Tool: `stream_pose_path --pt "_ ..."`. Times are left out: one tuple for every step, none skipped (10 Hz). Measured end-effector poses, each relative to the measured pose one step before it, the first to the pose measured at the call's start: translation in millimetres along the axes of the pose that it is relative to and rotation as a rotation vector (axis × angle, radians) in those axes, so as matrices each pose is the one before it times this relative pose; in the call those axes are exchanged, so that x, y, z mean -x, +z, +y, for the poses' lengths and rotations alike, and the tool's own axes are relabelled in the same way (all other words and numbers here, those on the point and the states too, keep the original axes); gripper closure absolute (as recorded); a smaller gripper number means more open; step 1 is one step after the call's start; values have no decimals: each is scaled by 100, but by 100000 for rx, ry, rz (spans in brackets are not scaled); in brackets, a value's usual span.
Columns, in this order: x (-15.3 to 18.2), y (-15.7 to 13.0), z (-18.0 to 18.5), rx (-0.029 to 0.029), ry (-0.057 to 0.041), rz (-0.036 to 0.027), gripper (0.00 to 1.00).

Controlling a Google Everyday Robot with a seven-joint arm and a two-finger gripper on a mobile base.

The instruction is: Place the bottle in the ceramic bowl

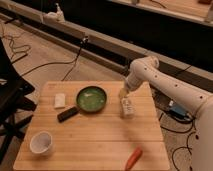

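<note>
The whitish bottle (128, 108) stands on the wooden table (100, 132), right of centre. My gripper (123, 93) hangs just above and slightly left of the bottle's top, at the end of the white arm that reaches in from the right. The white ceramic bowl (41, 142) sits empty near the table's front left corner, far from the gripper.
A green frying pan (91, 99) with a black handle lies left of the bottle. A small white block (60, 100) lies left of the pan. An orange carrot-like piece (133, 157) lies at the front right edge. A black chair (10, 100) stands left of the table, and cables run over the floor.
</note>
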Motion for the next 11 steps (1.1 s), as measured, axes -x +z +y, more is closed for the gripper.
stream_pose_path --pt "-327 829 -6 486 2038 1348 35" --pt "-197 748 3 144 1366 1313 35" --pt "-261 1193 -80 -71 1973 2297 35" --pt "-169 1030 -441 -638 2323 1945 35" --pt "-299 529 -356 -488 1427 1507 35" --pt "-304 692 -536 -924 1791 1690 35" --pt "-368 920 -512 -920 1933 2198 35" --pt "-346 783 -273 -212 1589 1742 35" --pt "-316 704 59 922 1419 1385 39" --pt "-204 613 636 2437 841 770 49" --pt "119 295 1054 2725 -133 -133 61"
